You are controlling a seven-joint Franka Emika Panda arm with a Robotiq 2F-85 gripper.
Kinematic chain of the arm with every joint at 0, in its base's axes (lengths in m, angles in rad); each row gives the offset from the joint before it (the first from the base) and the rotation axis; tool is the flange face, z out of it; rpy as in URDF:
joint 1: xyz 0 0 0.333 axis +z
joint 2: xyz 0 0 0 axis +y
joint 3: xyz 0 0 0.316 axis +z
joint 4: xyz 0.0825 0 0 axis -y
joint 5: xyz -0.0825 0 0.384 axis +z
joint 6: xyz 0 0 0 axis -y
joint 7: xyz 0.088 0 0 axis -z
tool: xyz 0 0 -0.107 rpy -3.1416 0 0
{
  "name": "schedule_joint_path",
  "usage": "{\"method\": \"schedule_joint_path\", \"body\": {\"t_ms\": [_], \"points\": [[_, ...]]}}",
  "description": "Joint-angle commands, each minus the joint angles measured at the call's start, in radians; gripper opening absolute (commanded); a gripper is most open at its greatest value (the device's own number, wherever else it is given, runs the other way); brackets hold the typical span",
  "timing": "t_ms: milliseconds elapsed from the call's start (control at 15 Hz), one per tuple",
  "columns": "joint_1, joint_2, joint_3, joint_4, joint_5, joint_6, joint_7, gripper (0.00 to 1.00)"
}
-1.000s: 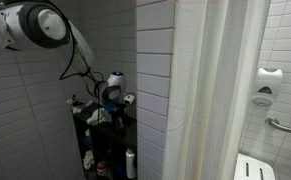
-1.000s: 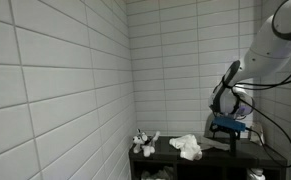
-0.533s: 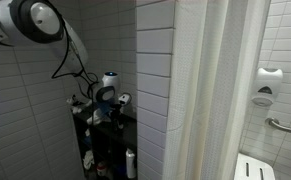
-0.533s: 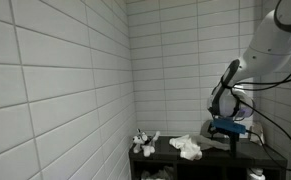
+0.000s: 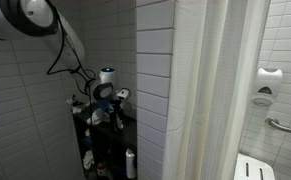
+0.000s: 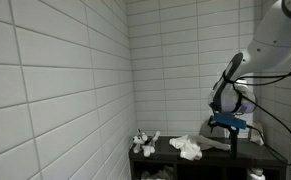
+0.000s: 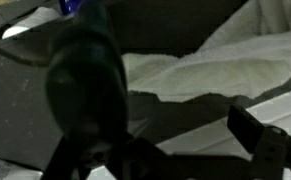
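My gripper (image 6: 231, 124) hangs just above the right part of a black shelf top (image 6: 210, 153), its fingers pointing down. It is open, and I see nothing between the fingers. A crumpled white cloth (image 6: 188, 147) lies on the shelf a little to its left. In the wrist view, which is dark and blurred, the gripper (image 7: 180, 140) shows one dark finger (image 7: 263, 140) at the right. The white cloth (image 7: 210, 70) spreads behind it, and the other dark finger shows close at the left. In an exterior view the gripper (image 5: 107, 97) sits over the cluttered shelf.
A small pale object (image 6: 143, 143) stands at the shelf's left end. Tiled walls close in behind and beside the shelf (image 5: 107, 135), with bottles on a lower level (image 5: 131, 163). A tiled pillar (image 5: 155, 90), shower curtain (image 5: 220, 90) and folding seat (image 5: 251, 168) lie beyond.
The arm has shifted a little, carrying the gripper slightly sideways over the shelf. The jaws stay open, and the cloth has not moved.
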Motion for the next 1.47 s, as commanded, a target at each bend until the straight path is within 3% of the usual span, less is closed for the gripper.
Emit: {"method": "schedule_joint_path", "body": {"t_ms": [0, 200, 400, 867, 1133, 1400], "points": [[0.028, -0.152, -0.015, -0.102, -0.024, 0.044, 0.012, 1.00], [0.064, -0.205, -0.038, -0.132, -0.063, 0.070, 0.042, 1.00], [0.166, -0.242, -0.141, -0.198, -0.161, 0.128, 0.168, 1.00], [0.413, -0.239, -0.374, -0.344, -0.359, 0.277, 0.300, 1.00], [0.569, -0.210, -0.512, -0.378, -0.399, 0.310, 0.325, 1.00], [0.690, -0.183, -0.606, -0.387, -0.395, 0.304, 0.319, 1.00]]}}
